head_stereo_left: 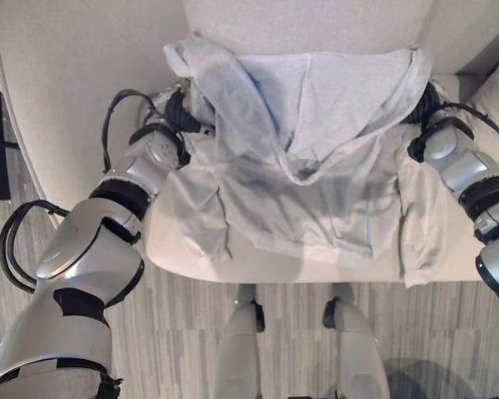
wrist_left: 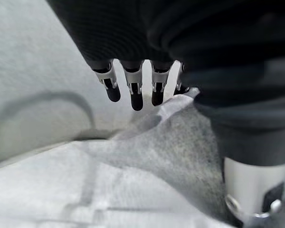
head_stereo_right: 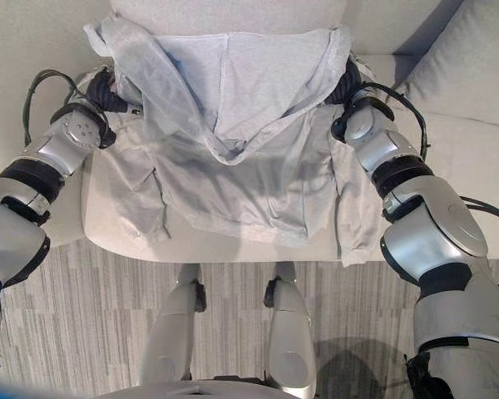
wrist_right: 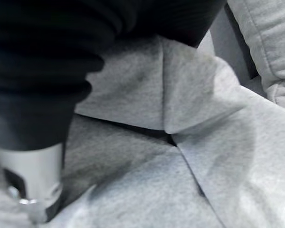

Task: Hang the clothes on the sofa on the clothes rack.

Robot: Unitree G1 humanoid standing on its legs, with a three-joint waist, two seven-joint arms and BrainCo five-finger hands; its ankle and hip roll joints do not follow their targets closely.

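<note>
A light grey hoodie [head_stereo_left: 316, 166] lies spread between my two hands on the sofa seat [head_stereo_left: 258, 264], its hood open toward me and its sleeves drooping at both sides. My left hand [head_stereo_left: 181, 112] is at the hoodie's left shoulder. In the left wrist view its fingers [wrist_left: 135, 92] curl down, and a peak of the cloth [wrist_left: 175, 123] rises against the thumb side. My right hand [head_stereo_right: 349, 83] is tucked in at the hoodie's right shoulder. In the right wrist view folds of grey cloth [wrist_right: 180, 95] lie over and around it.
The pale sofa's backrest [head_stereo_left: 308, 25] rises behind the hoodie, and its rounded arm [head_stereo_left: 83, 66] lies to the left. A grey cushion [head_stereo_right: 474, 75] leans at the right. Striped grey carpet [head_stereo_left: 191, 332] runs in front of the seat edge.
</note>
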